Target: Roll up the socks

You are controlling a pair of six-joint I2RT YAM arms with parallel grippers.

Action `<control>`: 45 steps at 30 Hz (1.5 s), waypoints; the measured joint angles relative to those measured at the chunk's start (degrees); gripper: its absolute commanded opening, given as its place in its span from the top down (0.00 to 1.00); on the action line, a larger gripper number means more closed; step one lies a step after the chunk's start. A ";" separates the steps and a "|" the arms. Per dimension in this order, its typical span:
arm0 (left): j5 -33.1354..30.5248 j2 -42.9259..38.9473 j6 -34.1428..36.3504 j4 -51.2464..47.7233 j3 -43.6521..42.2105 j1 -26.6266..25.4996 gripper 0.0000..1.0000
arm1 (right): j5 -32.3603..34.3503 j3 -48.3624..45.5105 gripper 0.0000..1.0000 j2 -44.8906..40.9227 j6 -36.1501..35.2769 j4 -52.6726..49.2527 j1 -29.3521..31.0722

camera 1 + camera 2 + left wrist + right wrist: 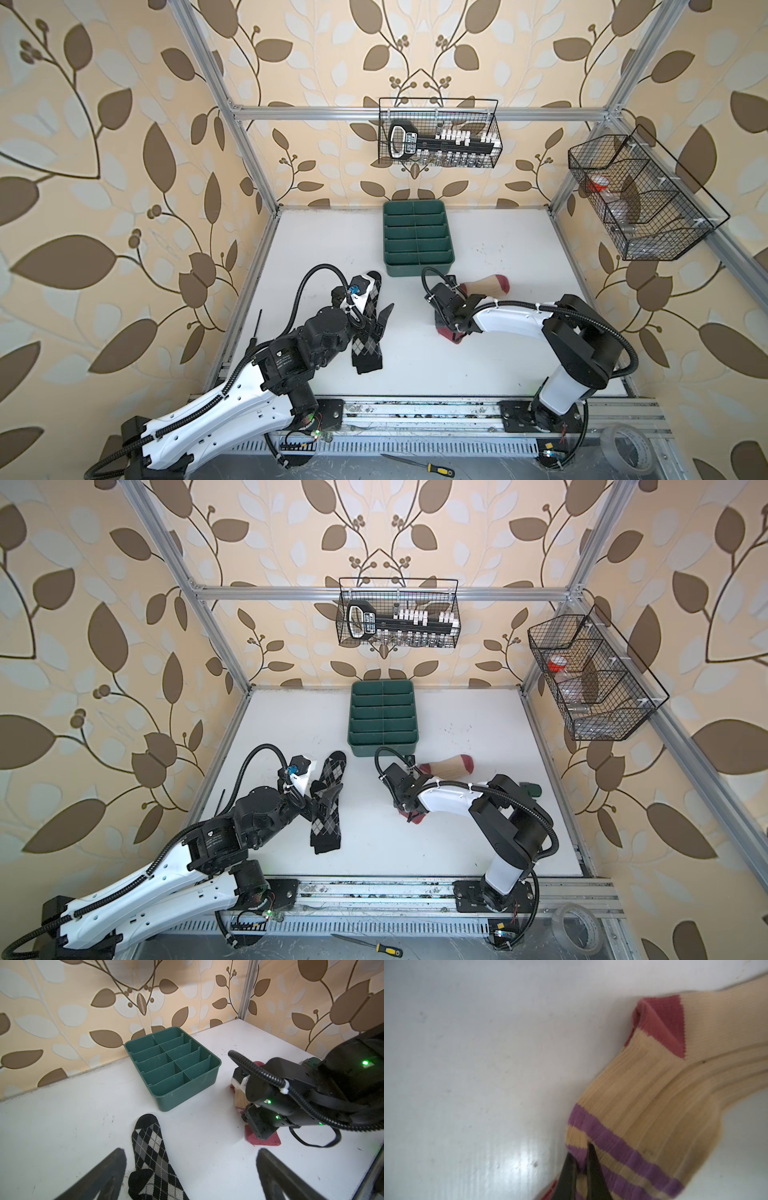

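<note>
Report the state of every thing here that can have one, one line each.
argyle sock: unrolled, lying on the table, not gripped.
beige sock: unrolled, pinched at its purple-striped part.
left tool: open, over the argyle sock.
right tool: shut on the beige sock.
green tray: upright, all compartments empty.

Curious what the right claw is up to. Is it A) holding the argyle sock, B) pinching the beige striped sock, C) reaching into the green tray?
B: the right wrist view shows the right gripper closed on the beige sock at its purple stripes.
</note>
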 measured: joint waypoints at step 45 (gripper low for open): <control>19.87 52.26 -24.46 -14.91 34.07 30.99 0.08 | -22.03 -5.86 0.16 -32.06 -8.37 -4.44 -13.07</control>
